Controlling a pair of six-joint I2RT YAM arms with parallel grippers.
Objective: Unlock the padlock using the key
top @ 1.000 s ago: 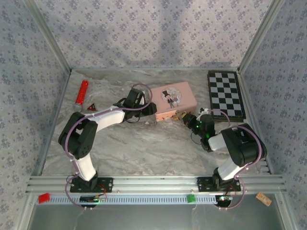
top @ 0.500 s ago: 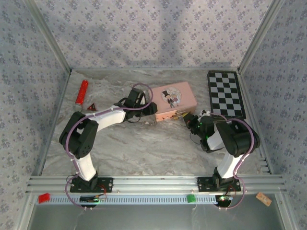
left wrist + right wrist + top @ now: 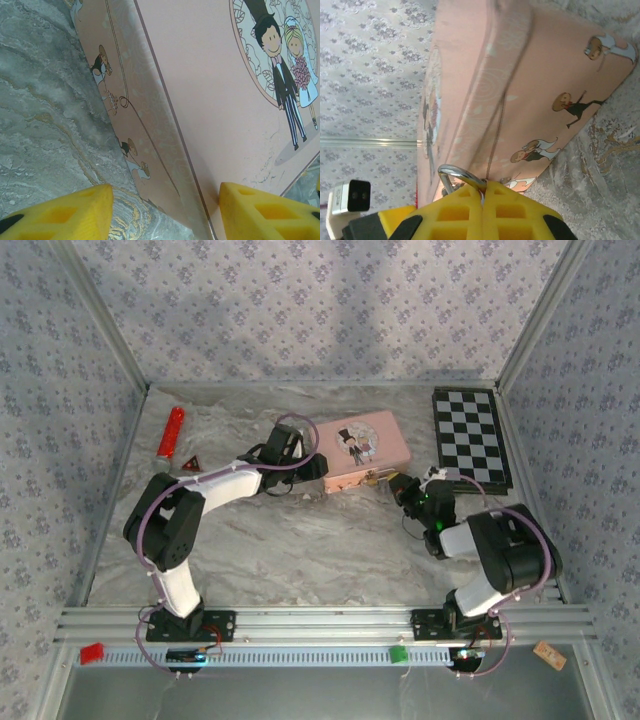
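While the left claw (image 3: 165, 195) stands apart astride the pink box's (image 3: 215, 100) end, the right claw (image 3: 484, 190) is pressed together just beside the padlock's (image 3: 456, 173) silver shackle. That padlock sits against the box's side facing the bench's (image 3: 300, 540) near edge.

padlock (image 3: 376, 480): tiny, brass, thin silver shackle. Sits against the near side of the pink box (image 3: 372, 432). Shackle loop pokes out of right gripper's (image 3: 482, 196) closed jaws, body hidden.
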